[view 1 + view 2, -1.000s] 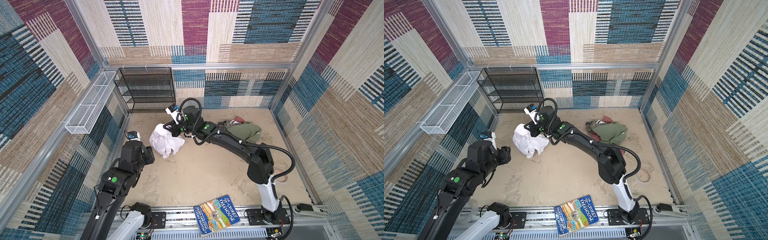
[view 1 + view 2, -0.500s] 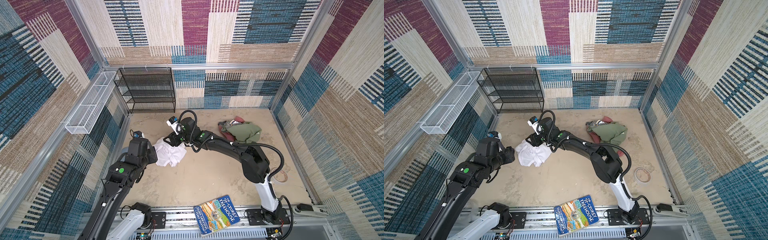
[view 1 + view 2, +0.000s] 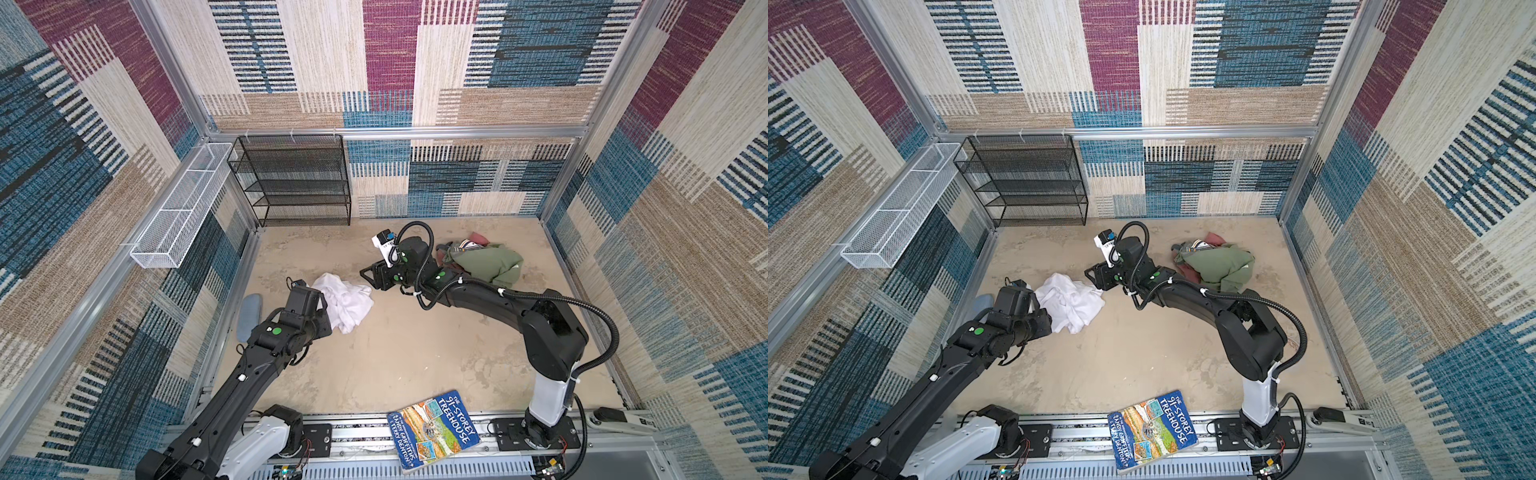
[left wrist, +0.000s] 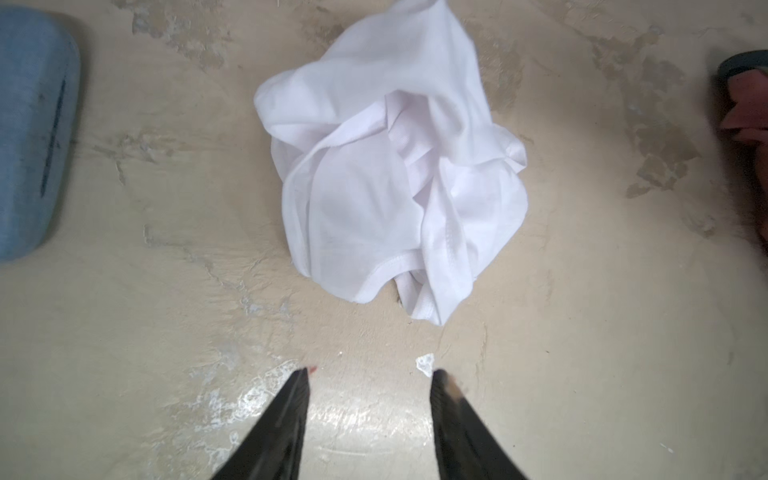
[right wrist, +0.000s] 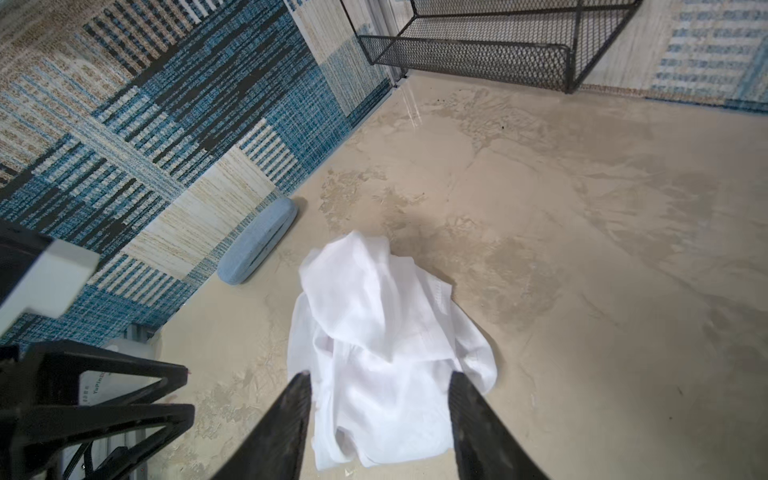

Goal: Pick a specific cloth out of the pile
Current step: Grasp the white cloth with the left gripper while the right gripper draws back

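1. We see the cloth (image 3: 348, 302) lying crumpled on the table (image 3: 415, 357), well apart from the pile (image 3: 484, 262) at back right. So it's out of the heap.
2. Handling, our guess: thin white fabric, v. light, floppy, no shape of its own. It won't break, but a pinch may catch only one layer.
3. Best hold is prob. a raised fold or the stitched hem (image 4: 392, 261), not the flat spread.
4. Left gripper (image 4: 372, 371): jaws apart, empty, just short of the cloth's edge. Right gripper (image 5: 380, 374): jaws apart too, nothing clamped, near the cloth's opp. side.
5. Surface: beige, mottled, smooth w/ slight sheen, so the cloth prob. slides if dragged.
6. Room: patterned walls (image 3: 104, 208) close in. Blue case (image 3: 249, 316) sits near the cloth, black mesh rack (image 3: 299, 183) at back, book (image 3: 432, 432) in front.
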`<state>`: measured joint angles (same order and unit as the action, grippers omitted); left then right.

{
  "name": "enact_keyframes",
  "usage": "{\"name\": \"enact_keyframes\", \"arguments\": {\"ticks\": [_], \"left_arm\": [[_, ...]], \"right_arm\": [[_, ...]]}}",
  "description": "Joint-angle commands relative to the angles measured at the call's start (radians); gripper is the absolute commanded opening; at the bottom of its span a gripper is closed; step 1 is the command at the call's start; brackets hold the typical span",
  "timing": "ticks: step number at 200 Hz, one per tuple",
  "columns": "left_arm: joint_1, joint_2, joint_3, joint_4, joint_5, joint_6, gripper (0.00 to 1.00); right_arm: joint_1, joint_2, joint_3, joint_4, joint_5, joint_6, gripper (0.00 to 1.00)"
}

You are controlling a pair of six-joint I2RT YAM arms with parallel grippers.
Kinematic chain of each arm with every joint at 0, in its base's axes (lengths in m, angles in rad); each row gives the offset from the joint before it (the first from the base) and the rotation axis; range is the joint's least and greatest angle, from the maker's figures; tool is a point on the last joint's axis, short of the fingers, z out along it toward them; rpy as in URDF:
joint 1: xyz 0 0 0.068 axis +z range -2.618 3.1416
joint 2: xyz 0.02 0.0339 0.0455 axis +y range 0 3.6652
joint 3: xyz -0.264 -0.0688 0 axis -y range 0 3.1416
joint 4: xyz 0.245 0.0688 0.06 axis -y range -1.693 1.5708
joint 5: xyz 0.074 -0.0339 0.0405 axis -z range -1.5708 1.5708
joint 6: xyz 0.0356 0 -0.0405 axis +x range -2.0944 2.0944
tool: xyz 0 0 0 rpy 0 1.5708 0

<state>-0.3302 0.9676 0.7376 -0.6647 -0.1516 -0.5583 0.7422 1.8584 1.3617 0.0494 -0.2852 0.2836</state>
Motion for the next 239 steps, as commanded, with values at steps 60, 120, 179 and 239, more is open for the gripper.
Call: {"name": "enact_keyframes", "arguments": {"ticks": [60, 120, 179, 239], "left_arm": [[-0.003, 0.075, -0.153, 0.251, 0.011, -0.092, 0.54], [-0.002, 0.216, -0.145, 0.346, -0.013, -0.066, 0.55], [0.001, 0.279, -0.146, 0.400, -0.074, -0.035, 0.51], [0.013, 0.349, -0.157, 0.468, -0.061, -0.017, 0.49]], "right_arm": [[-0.025, 0.013, -0.023, 0.057, -0.047, 0.041, 0.53], [-0.036, 0.001, -0.043, 0.053, -0.039, 0.042, 0.52], [-0.041, -0.013, -0.042, 0.040, -0.033, 0.042, 0.52], [-0.041, -0.012, -0.044, 0.029, -0.029, 0.046, 0.52]]}}
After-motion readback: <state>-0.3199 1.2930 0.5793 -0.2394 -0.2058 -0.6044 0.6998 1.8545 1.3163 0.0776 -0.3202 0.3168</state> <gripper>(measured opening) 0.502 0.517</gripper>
